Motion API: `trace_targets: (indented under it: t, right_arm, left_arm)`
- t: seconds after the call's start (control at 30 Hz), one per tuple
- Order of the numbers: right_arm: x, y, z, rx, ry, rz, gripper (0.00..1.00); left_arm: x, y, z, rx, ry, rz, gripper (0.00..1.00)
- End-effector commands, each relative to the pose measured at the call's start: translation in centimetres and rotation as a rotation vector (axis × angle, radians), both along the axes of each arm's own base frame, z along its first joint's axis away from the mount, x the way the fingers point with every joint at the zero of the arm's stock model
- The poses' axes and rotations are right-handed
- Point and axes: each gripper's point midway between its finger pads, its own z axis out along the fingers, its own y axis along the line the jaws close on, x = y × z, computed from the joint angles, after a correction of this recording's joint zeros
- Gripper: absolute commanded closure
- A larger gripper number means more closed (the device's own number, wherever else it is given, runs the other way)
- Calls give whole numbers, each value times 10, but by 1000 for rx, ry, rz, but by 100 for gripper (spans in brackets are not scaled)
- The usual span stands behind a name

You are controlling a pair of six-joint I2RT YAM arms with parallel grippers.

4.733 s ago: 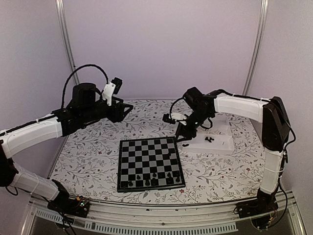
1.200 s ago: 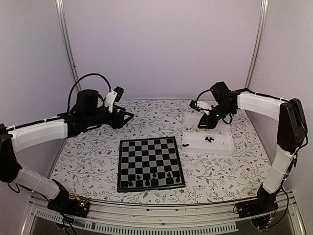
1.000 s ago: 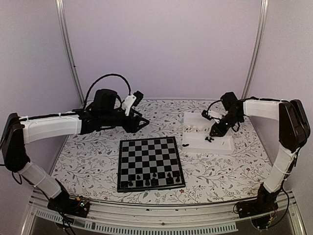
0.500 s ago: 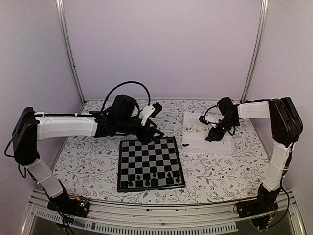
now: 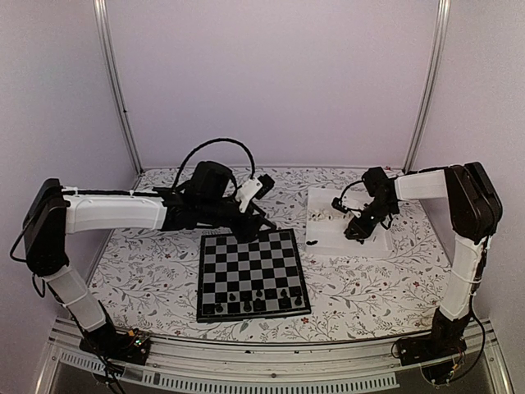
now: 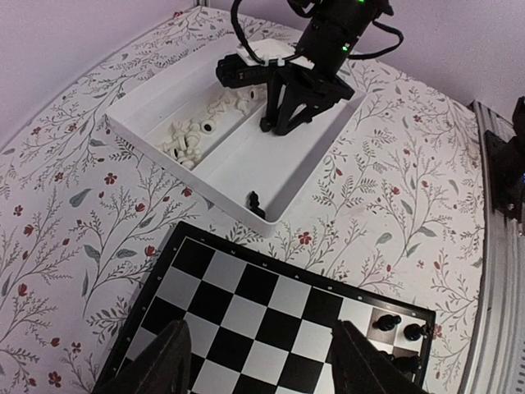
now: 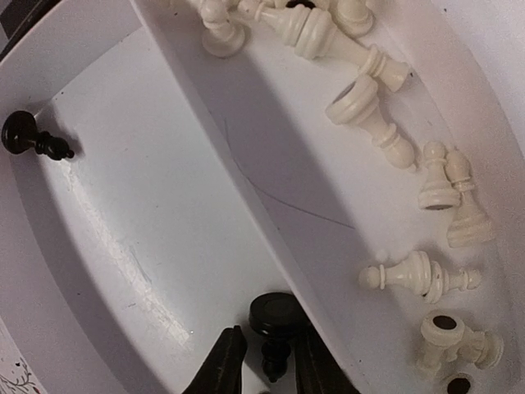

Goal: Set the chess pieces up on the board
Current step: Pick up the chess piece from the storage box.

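The board [image 5: 253,275] lies mid-table with several black chess pieces [image 5: 258,295] on its near rows. My left gripper [image 5: 261,220] hovers over the board's far edge, open and empty; its fingers [image 6: 172,361] frame bare squares, with four black pieces [image 6: 385,322] at the lower right. My right gripper [image 5: 354,232] is down in the white tray [image 5: 373,244]. Its narrowly open fingers [image 7: 223,361] flank a black piece [image 7: 277,316] lying against the tray's divider, with a gap showing on one side. Another black piece [image 7: 33,139] lies in the tray's corner.
Several white pieces [image 7: 385,123] lie in the tray's other compartment, beyond the divider [image 7: 246,189]. The tray stands to the right of the board's far corner on the flowered tablecloth [image 5: 148,271]. In the left wrist view the right arm [image 6: 328,41] reaches into the tray [image 6: 164,90].
My left arm has swung right and down to the board's far edge. My right gripper has shifted right and down into the tray, onto the black piece.
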Motion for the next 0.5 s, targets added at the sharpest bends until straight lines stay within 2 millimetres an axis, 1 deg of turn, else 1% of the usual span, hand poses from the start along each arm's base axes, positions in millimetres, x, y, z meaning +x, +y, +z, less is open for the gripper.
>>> trace_targets:
  t: [0.0, 0.1, 0.17, 0.2, 0.3, 0.33, 0.37, 0.47]
  right_arm:
    - [-17, -5, -8, -20, 51, 13, 80]
    - [-21, -4, -8, -9, 63, 16, 92]
    - [-19, 0, 4, 12, 44, 19, 95]
    - [-19, 2, 11, 22, 33, 20, 96]
    - [-21, 14, 43, 74, -12, 51, 96]
    - [-25, 19, 51, 86, -17, 69, 96]
    - [-28, 26, 64, 100, -43, 95, 96]
    - [-45, 52, 92, 122, -107, 184, 96]
  left_arm:
    - [-3, -11, 15, -49, -27, -16, 40]
    - [-2, -12, 14, -56, -25, -8, 40]
    - [1, -13, 13, -63, -16, 7, 39]
    - [4, -15, 13, -72, 0, 26, 39]
    - [14, -19, 16, -112, 48, 92, 39]
    - [18, -21, 17, -133, 65, 114, 39]
    - [21, -23, 20, -159, 86, 133, 38]
    - [27, -35, 28, -260, 167, 160, 37]
